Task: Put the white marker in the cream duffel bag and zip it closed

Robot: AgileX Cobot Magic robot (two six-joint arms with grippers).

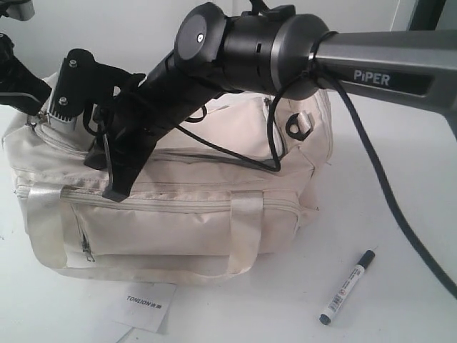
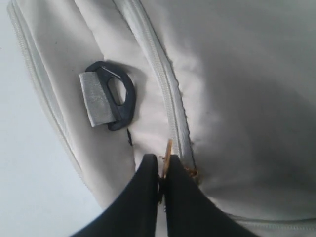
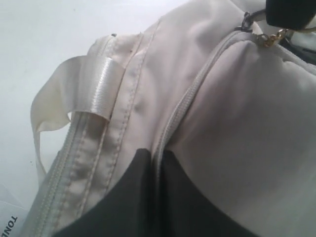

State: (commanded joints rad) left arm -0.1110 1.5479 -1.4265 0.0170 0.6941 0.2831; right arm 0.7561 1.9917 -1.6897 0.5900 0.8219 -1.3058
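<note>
Zipper pull [image 2: 168, 149] pinched by left gripper [image 2: 161, 167]; right gripper [image 3: 157, 160] jaws pressed together at cream duffel bag [image 1: 178, 214] seam; white marker [image 1: 348, 286] lying clear on table [image 1: 271, 314].

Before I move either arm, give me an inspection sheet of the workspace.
Surface: white table, flat.
Job's things: white marker lies on the table, front-right of the cream duffel bag in the exterior view, outside it; the bag's top zipper looks closed.
Clutter: paper tag printed TONLION, in front of the bag.
Grippers: left gripper, fingers shut on the zipper pull; right gripper, fingers shut on the bag's top seam.
Cables: black cable hangs from the right arm.
Surroundings: pale wall; nothing else seen.
</note>
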